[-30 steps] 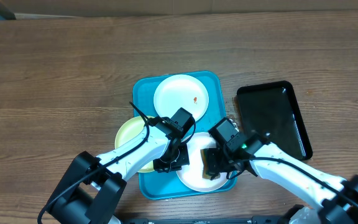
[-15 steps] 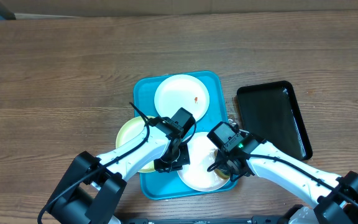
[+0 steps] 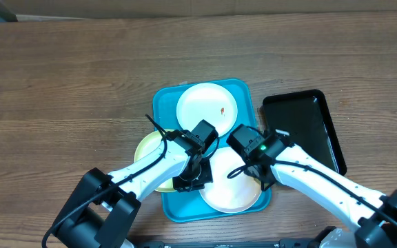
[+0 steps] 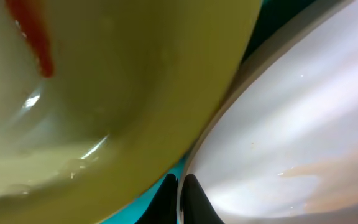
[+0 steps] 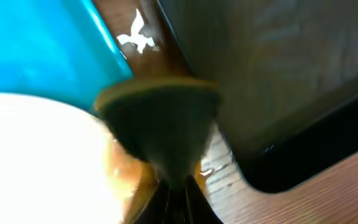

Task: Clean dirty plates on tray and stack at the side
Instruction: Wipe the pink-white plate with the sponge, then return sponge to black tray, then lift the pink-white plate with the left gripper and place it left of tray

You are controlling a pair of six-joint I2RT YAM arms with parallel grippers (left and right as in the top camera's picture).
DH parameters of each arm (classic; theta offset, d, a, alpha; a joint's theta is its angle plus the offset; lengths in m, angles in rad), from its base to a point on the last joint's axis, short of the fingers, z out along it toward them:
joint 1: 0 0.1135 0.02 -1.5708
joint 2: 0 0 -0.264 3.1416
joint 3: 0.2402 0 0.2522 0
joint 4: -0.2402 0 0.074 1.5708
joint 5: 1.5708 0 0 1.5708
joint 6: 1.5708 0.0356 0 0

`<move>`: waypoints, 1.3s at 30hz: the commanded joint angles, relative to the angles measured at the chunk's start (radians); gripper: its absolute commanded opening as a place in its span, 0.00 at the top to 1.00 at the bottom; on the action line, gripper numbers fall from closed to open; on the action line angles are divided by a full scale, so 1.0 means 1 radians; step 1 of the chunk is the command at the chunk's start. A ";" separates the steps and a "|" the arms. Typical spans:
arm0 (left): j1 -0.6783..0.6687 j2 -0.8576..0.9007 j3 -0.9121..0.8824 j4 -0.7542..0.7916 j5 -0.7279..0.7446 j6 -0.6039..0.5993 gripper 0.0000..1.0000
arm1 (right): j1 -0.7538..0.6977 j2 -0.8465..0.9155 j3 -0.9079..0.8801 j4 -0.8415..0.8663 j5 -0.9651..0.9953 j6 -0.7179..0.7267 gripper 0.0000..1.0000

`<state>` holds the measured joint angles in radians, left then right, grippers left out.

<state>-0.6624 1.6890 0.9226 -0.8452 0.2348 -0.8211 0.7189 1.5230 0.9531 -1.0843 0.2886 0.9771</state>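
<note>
The blue tray (image 3: 167,207) holds a white plate (image 3: 207,107) with a red smear at the back and a second white plate (image 3: 226,194) at the front. A pale yellow plate (image 3: 149,155) with a red smear (image 4: 33,37) overlaps the tray's left rim. My left gripper (image 3: 191,182) is shut on the front white plate's left rim (image 4: 180,199), between the yellow plate (image 4: 104,93) and the white plate (image 4: 291,124). My right gripper (image 3: 262,179) is shut on a dark green and yellow sponge (image 5: 160,124) at that plate's right edge (image 5: 30,155).
A glossy black tray (image 3: 302,131) lies just right of the blue tray on the wooden table (image 3: 60,83). In the right wrist view the black tray (image 5: 278,93) is close beside the sponge, with the blue tray's rim (image 5: 36,43) to the left.
My right gripper has moved the sponge from the front plate's middle to its right edge. The blue tray and its plates have slid a little to the right. My left gripper keeps its hold.
</note>
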 commanded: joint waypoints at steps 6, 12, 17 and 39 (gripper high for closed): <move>0.008 0.019 -0.012 -0.013 -0.059 -0.017 0.96 | -0.145 -0.154 0.111 -0.013 0.069 -0.172 0.96; 0.008 0.019 -0.012 0.000 -0.048 -0.017 0.96 | -0.438 -0.147 0.085 0.121 -0.157 -0.430 0.96; 0.007 0.019 -0.012 0.039 -0.019 0.037 0.91 | -0.616 -0.058 0.039 0.199 -0.278 -0.477 0.96; 0.007 0.017 0.213 -0.160 -0.039 0.165 0.96 | -0.829 -0.214 0.358 -0.074 -0.497 -0.570 0.23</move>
<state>-0.6586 1.7004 1.0191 -0.9520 0.2405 -0.6952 -0.0589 1.3640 1.2495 -1.1347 -0.1764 0.4267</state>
